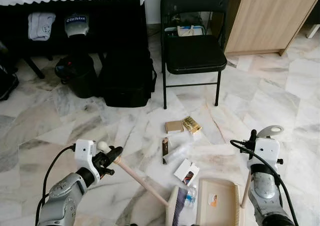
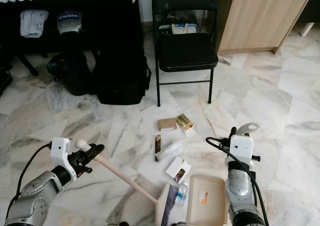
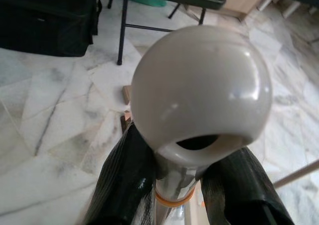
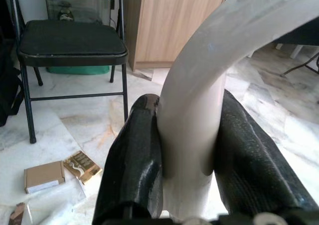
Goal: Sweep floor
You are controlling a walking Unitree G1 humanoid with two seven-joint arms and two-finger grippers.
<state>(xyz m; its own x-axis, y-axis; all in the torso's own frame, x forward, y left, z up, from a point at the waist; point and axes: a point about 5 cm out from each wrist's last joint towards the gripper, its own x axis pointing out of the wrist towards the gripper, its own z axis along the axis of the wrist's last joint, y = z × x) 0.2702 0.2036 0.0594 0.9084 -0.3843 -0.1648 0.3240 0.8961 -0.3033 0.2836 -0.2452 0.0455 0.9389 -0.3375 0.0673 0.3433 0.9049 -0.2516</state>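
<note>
Left gripper [image 1: 114, 156] clamps the broom [image 1: 145, 183]; right gripper [image 4: 187, 150] grasps the dustpan [image 1: 218, 202] handle (pan empty), litter [image 1: 181, 136] scattered near the folding chair [image 1: 194, 46].

A folding chair [image 1: 194, 51] stands behind the litter, with a bag [image 1: 127, 78] to its left and a wooden cabinet [image 1: 270, 18] to its right. Nearer lie a cardboard box [image 1: 174, 126] beside a foil packet [image 1: 191, 124]; nearest, the broom head [image 1: 175, 206] sits left of the dustpan [image 1: 218, 203], a plastic bottle [image 1: 189, 196] between them.
</note>
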